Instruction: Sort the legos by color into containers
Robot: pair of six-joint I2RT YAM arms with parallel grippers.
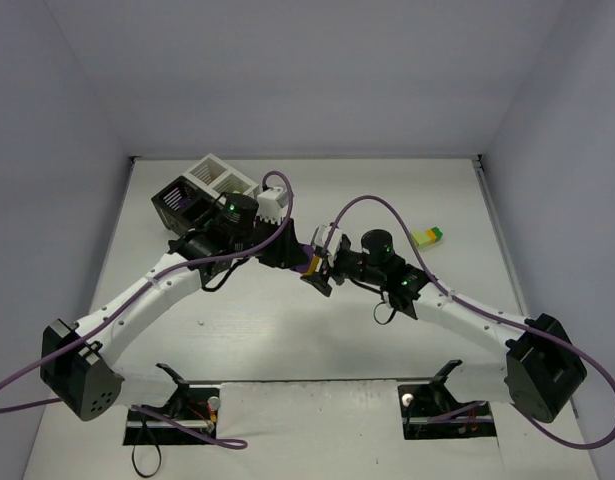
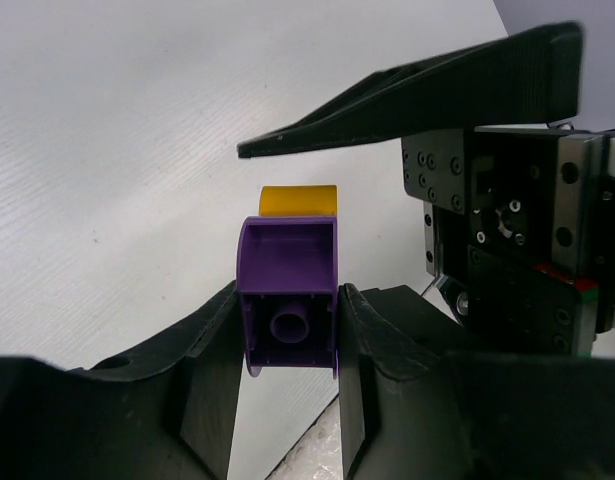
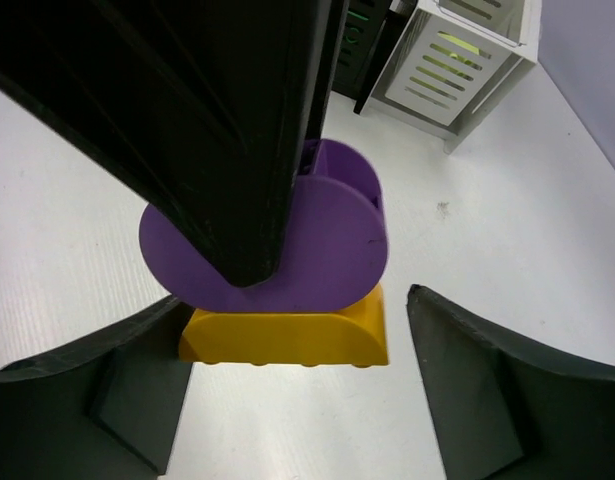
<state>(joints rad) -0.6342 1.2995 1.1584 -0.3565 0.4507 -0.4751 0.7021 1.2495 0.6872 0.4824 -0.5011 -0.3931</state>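
purple lego hollow underside: l-wrist cam only

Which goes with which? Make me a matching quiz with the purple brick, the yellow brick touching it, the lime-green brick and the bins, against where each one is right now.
Things:
1. purple brick
2. yellow brick
3. lime-green brick
4. bins

Places:
A. far left corner of the table
B. clamped in the left pincer
C. lying loose on the table, right of both pincers
D. inside the open right pincer

Pairs: 1-B, 2-D, 3-C, 4-A
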